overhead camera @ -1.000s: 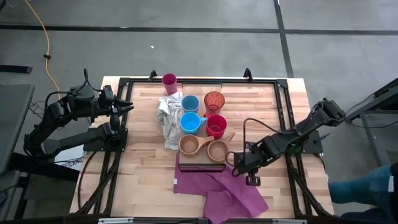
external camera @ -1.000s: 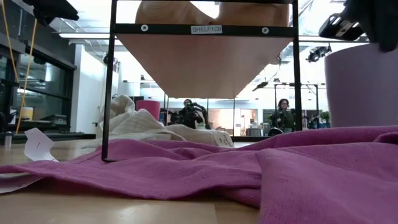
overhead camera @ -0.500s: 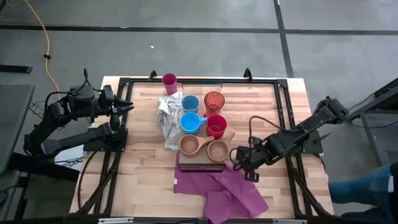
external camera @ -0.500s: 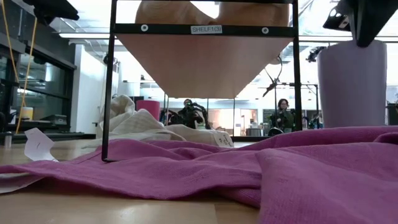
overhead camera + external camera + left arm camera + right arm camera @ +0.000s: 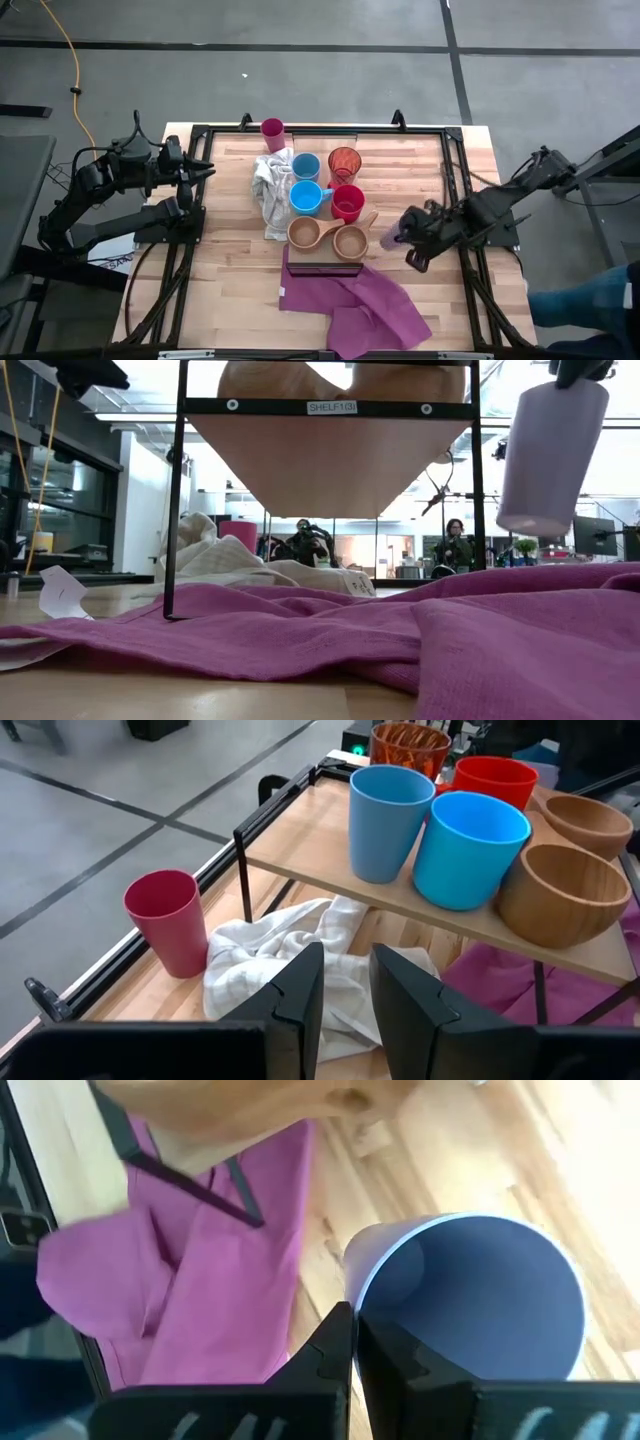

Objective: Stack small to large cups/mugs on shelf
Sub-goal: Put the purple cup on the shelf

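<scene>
My right gripper point(image 5: 402, 238) is shut on the lavender tumbler point(image 5: 388, 239), held in the air just right of the shelf's near end; the tumbler also shows in the low view point(image 5: 548, 455). The shelf point(image 5: 330, 870), a light-wood plank on a dark frame, carries two blue mugs point(image 5: 305, 182), an orange-red translucent tumbler point(image 5: 344, 160), a red mug point(image 5: 348, 202) and two tan wooden cups point(image 5: 328, 237), all on their bases. A magenta tumbler point(image 5: 272, 130) stands on the table at the far side. My left gripper point(image 5: 206, 172) waits narrowly open and empty at the table's left edge. My right gripper pinches the lavender tumbler's rim point(image 5: 352, 1292), one finger inside the cup and one outside point(image 5: 332, 1342). The fingers come from above, at the top of the cup in the low view. The tumbler hangs below them, lifted clear and tilted, its base point(image 5: 532, 523) lowest.
A purple cloth point(image 5: 362, 302) lies crumpled on the table's near side under the shelf's near end. A white cloth point(image 5: 266, 192) lies bunched left of the shelf. A dark metal frame point(image 5: 455, 170) runs around the table top. People show in the room beyond.
My right gripper has risen and gone toward the table's far and right edges, holding the lavender tumbler. The tumbler stood upright low by the purple cloth; now it is lifted clear and tipped, its base swung aside.
</scene>
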Robot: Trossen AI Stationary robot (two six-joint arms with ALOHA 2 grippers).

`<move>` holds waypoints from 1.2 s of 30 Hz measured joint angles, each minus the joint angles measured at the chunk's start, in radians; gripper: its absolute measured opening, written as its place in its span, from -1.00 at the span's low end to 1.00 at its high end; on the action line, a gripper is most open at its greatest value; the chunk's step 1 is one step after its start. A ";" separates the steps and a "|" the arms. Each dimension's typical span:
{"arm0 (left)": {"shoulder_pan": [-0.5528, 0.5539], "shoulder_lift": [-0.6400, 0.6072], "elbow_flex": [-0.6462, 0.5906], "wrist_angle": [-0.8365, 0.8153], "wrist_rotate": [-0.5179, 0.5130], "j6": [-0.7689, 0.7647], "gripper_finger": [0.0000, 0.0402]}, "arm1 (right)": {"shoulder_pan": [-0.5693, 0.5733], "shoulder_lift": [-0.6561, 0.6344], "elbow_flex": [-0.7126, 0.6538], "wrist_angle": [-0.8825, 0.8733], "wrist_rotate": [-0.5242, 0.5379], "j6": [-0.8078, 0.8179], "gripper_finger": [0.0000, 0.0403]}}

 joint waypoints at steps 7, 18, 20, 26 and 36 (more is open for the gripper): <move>0.000 0.000 0.000 0.040 0.000 -0.009 -0.63 | 0.034 -0.114 0.000 -0.102 0.114 0.101 -1.00; 0.000 0.005 0.000 0.188 -0.004 -0.050 -0.63 | 0.039 -0.285 0.000 -0.126 0.472 0.133 -1.00; 0.000 0.012 0.000 0.224 -0.004 -0.060 -0.63 | 0.039 -0.315 0.000 -0.146 0.511 0.133 -1.00; 0.000 0.056 0.000 0.306 -0.011 -0.063 -0.63 | 0.038 -0.416 0.000 -0.140 0.768 0.088 -1.00; 0.000 0.224 0.000 0.425 0.003 -0.030 -0.63 | -0.034 -0.586 0.000 0.369 0.922 -0.583 -1.00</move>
